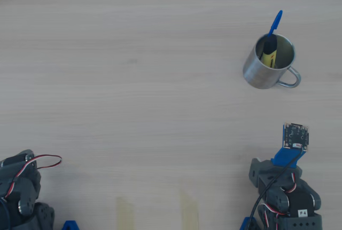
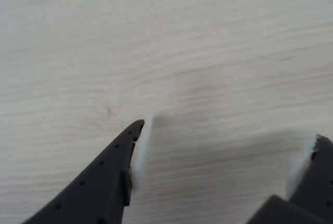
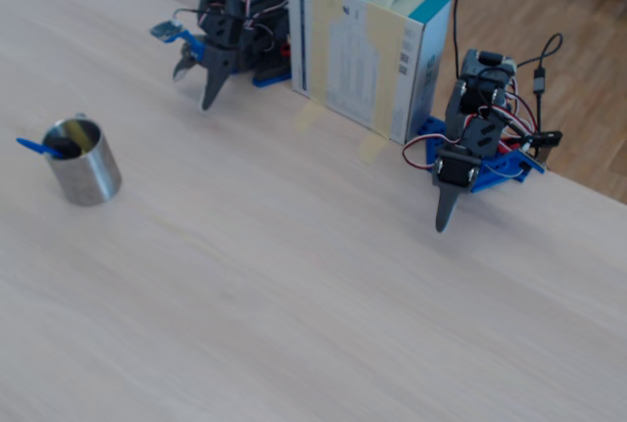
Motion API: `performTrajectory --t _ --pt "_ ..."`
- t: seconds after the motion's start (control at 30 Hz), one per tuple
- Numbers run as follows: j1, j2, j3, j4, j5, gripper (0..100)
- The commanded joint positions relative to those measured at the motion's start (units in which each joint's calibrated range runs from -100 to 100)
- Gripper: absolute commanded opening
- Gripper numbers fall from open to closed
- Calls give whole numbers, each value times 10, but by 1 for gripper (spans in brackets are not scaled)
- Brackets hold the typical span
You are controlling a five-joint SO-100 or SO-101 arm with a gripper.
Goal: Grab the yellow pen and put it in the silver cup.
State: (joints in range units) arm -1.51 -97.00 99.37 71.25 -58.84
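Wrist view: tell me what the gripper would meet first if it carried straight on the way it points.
The gripper stands open and empty, aimed down at bare wooden table. Nothing lies between its fingertips, so the tabletop itself probably comes first, though depth is unclear.

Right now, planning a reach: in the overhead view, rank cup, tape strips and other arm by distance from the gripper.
From the gripper, bottom right:
1. Cup, upper right.
2. Tape strips, bottom centre.
3. Other arm, bottom left.
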Motion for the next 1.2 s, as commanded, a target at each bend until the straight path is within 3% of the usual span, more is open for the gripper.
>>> performTrajectory --t 0.0,0.33,0.53,0.77,1.0,1.17 --pt "-2 -6 4 19 3 41" --pt "-2 -5 4 29 15 41" --pt "-1 -5 4 29 14 33" --pt "-3 -5 4 29 15 32" --pt "-1 -5 4 29 18 18" --pt "0 -5 4 33 27 14"
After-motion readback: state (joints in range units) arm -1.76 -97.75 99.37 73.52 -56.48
